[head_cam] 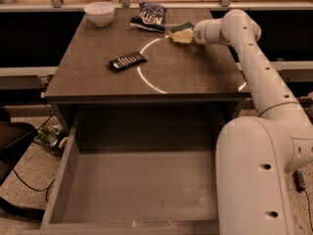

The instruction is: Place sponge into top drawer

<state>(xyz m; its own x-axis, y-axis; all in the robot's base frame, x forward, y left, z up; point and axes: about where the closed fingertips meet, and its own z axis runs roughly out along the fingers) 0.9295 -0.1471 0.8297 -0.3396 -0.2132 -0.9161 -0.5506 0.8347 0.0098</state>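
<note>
The room is dim and brownish. Light falls from above onto the bench [195, 72] and makes a thin bright curve of glare [141, 75] on it. The white arm [254, 67] looks brightest. The gripper [188, 35] sits in the lit far right part, by the sponge [178, 33]. Dark shadow fills the back of the top drawer [63, 180].
</note>
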